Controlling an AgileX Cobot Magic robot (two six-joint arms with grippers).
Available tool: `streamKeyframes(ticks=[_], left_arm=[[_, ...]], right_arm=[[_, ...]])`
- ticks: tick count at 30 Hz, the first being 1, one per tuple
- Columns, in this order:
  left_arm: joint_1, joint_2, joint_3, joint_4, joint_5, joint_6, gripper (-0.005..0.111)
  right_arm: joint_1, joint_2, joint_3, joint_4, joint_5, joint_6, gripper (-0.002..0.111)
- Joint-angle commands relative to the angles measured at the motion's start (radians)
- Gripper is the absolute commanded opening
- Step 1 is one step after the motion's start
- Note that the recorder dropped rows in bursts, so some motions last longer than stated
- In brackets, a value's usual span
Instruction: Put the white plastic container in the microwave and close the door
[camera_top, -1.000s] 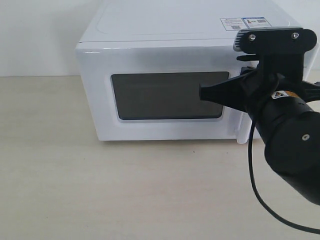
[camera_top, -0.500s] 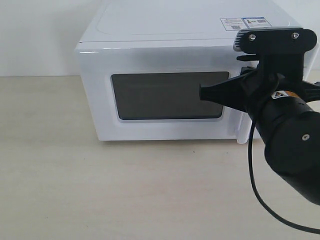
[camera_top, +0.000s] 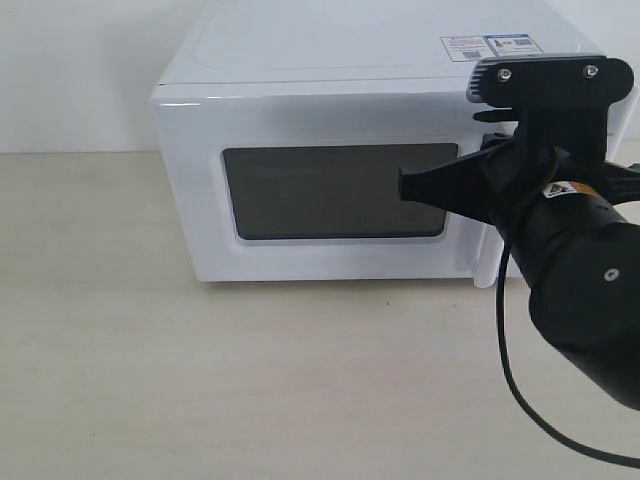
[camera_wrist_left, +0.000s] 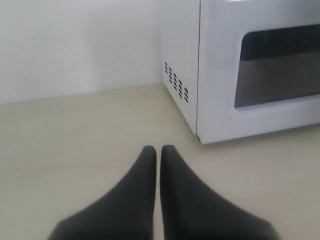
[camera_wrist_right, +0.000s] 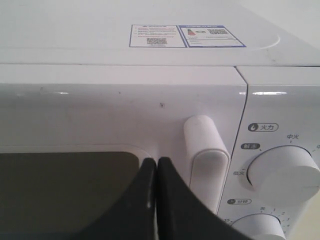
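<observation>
The white microwave (camera_top: 300, 60) stands at the back of the table with its door (camera_top: 330, 195) closed. No white plastic container shows in any view. My right gripper (camera_top: 405, 186) is shut and empty, its tip in front of the door's white frame between the dark window and the bar handle (camera_wrist_right: 206, 150). The right wrist view shows the same gripper (camera_wrist_right: 156, 162) just beside that handle, with two round dials (camera_wrist_right: 282, 172) further along. My left gripper (camera_wrist_left: 157, 150) is shut and empty, low over the table, to the side of the microwave (camera_wrist_left: 220, 75); it is out of the exterior view.
The light wooden table (camera_top: 250, 380) stretches in front of the microwave. A white wall (camera_top: 80, 70) rises behind. A black cable (camera_top: 515, 390) hangs from the right arm. Vent slots (camera_wrist_left: 176, 81) mark the microwave's side wall.
</observation>
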Motion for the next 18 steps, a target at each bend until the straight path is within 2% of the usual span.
streamKeyframes(ticks=[1, 3, 5, 8, 18], left_arm=[[0.004, -0.002, 0.004, 0.008, 0.045, -0.050, 0.004], [0.004, -0.002, 0.004, 0.067, 0.045, -0.100, 0.004], [0.004, -0.002, 0.004, 0.195, 0.045, -0.242, 0.004], [0.004, -0.002, 0.004, 0.300, 0.043, -0.405, 0.004], [0.004, -0.002, 0.004, 0.290, 0.045, -0.409, 0.004]], right_arm=[[0.003, -0.010, 0.004, -0.001, -0.010, -0.002, 0.000], [0.003, -0.010, 0.004, -0.001, -0.010, -0.002, 0.000], [0.003, -0.010, 0.004, -0.001, -0.010, -0.002, 0.000], [0.003, -0.010, 0.004, -0.001, -0.010, -0.002, 0.000], [0.003, -0.010, 0.004, -0.001, -0.010, -0.002, 0.000]])
